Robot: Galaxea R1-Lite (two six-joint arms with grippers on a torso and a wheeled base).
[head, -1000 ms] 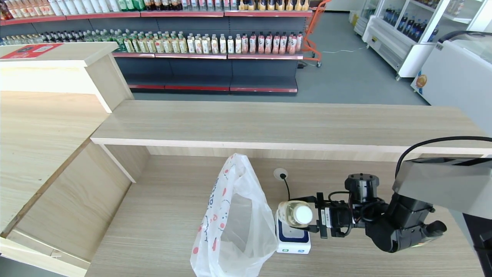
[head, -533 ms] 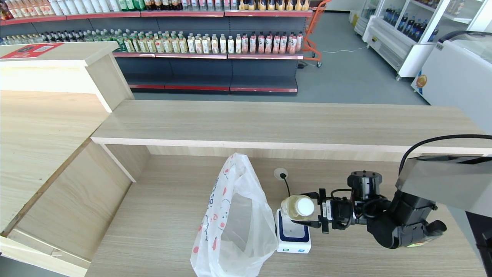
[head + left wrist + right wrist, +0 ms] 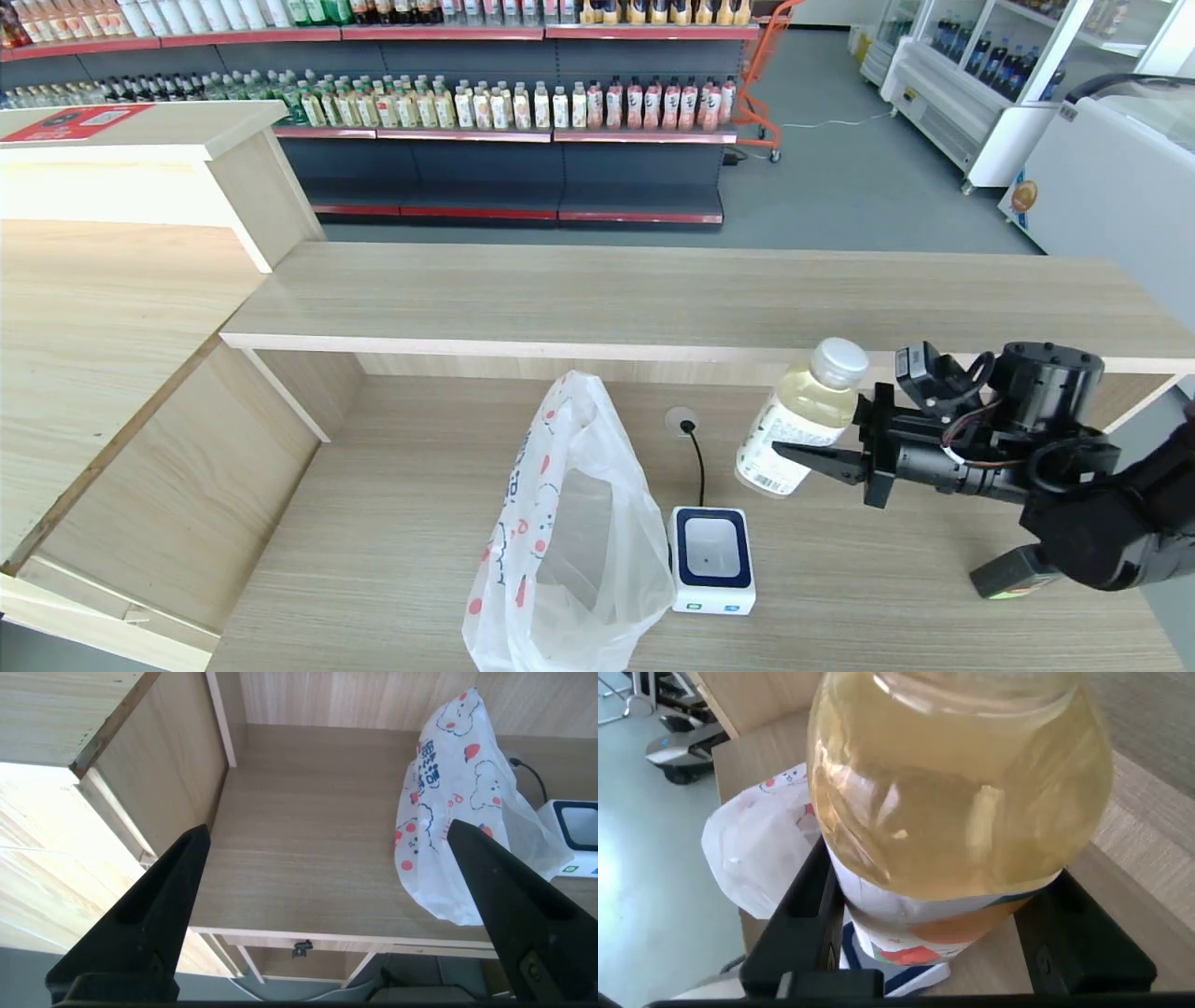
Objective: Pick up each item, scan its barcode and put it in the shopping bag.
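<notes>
Head view, bottle: a clear bottle (image 3: pixel 810 401) of pale yellow drink with a white cap is gripped by the right tool (image 3: pixel 794 437). It is held in the air above and to the right of the scanner (image 3: pixel 713 558), not touching it.
Bottle tilt: slanted, with the cap pointing up and away from the scanner and the labelled lower end, barcode showing, nearest the scanner.
Right tool: clenched on the bottle's middle, one dark finger across its near side and the other behind it.
Right wrist view: the bottle (image 3: pixel 962 812) sits between the tool's two black fingers, with the shopping bag (image 3: pixel 761 849) beyond it.
Scanner: lies flat on the desk (image 3: pixel 887 597), window facing up, with a black cable (image 3: pixel 698 462) running from its far side.
Shopping bag: white with red dots, the shopping bag (image 3: pixel 569 532) stands against the scanner's left side; what it holds cannot be told.
Left tool: in the left wrist view the left tool (image 3: pixel 327 915) hangs released, fingers wide apart, over the desk to the left of the shopping bag (image 3: pixel 458 831) and scanner (image 3: pixel 575 826).
</notes>
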